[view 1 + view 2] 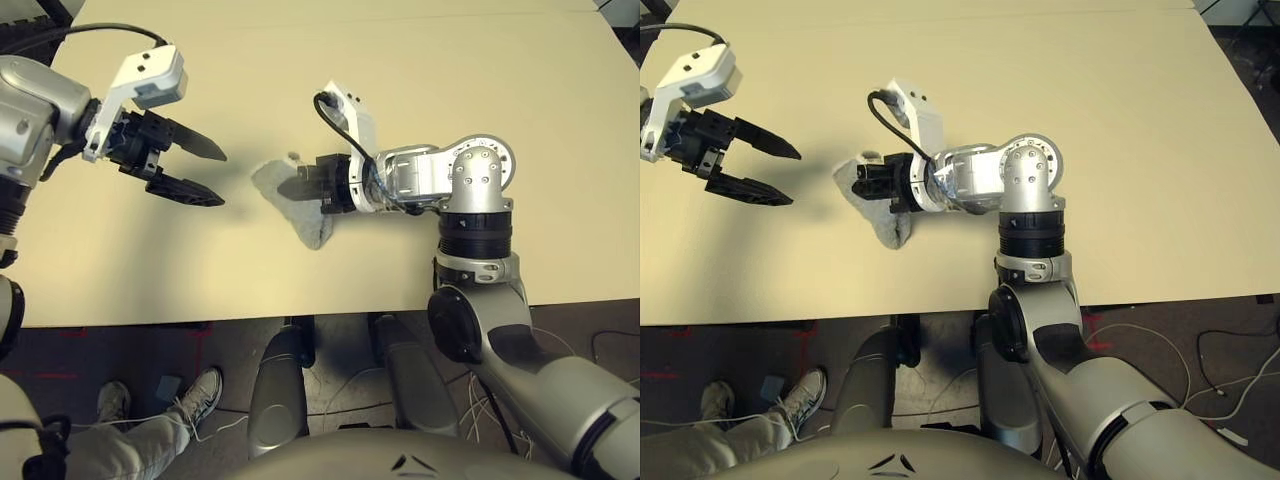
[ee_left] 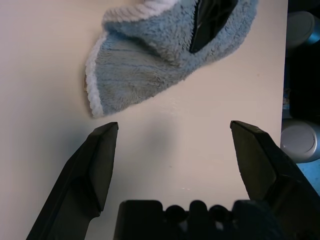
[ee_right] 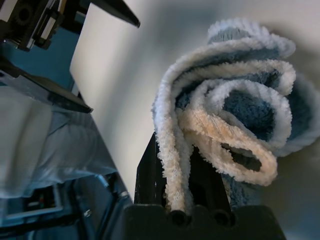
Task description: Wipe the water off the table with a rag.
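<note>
The grey-blue rag (image 1: 312, 228) is held up, bunched, over the front middle part of the beige table (image 1: 450, 80). My right gripper (image 1: 287, 185) reaches in from the right, low over the table, and is shut on the rag; in the right wrist view a fold of the rag (image 3: 235, 100) is pinched between its fingers. My left gripper (image 1: 222, 178) hangs open to the left of the rag, a short gap away, with nothing between its fingers (image 2: 100, 165). The rag's edge (image 2: 135, 65) lies just beyond its tips. The water is hidden.
The table's front edge (image 1: 250, 318) runs just behind my right elbow. A person's leg and shoe (image 1: 190, 400) show on the floor below the table at the left. Bare tabletop stretches to the far side and to the right.
</note>
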{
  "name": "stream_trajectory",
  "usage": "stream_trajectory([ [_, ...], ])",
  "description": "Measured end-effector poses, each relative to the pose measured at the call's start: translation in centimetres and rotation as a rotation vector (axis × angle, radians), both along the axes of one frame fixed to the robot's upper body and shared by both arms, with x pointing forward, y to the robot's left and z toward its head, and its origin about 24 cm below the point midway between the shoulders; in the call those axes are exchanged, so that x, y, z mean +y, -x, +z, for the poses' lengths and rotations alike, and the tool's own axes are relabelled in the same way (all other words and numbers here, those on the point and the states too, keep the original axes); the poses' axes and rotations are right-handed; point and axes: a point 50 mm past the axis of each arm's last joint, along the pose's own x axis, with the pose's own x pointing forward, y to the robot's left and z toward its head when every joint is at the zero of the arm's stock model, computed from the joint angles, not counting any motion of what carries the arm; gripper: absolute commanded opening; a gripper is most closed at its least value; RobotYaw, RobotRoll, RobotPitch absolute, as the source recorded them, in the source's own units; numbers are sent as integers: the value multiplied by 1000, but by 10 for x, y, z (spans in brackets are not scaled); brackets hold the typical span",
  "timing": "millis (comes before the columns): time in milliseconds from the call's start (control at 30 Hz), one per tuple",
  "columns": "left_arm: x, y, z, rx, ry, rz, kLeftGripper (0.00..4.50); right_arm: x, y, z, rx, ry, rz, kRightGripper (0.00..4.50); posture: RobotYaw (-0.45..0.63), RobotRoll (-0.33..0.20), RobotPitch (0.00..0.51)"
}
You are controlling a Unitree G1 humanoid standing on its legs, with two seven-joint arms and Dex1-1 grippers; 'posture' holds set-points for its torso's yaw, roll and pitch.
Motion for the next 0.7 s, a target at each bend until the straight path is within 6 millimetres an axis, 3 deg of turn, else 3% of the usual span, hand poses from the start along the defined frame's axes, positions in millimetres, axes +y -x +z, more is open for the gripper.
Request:
stream_trajectory([
  [233,-2,-4,-6,20,23,2,4500,-2,-1,4,85,-93,23,25,-138,0,316],
  [500,-4,-8,-12,32,42,-2,4500,14,8,22,113,-207,68,25,-150,0,315],
  [600,-5,-10,-13,37,48,1,4500,20,7,11,136,-117,23,25,-153,0,315],
  [700,-8,-11,-15,42,53,-9,4500,19,3,-14,168,-9,-63,25,-160,0,315],
])
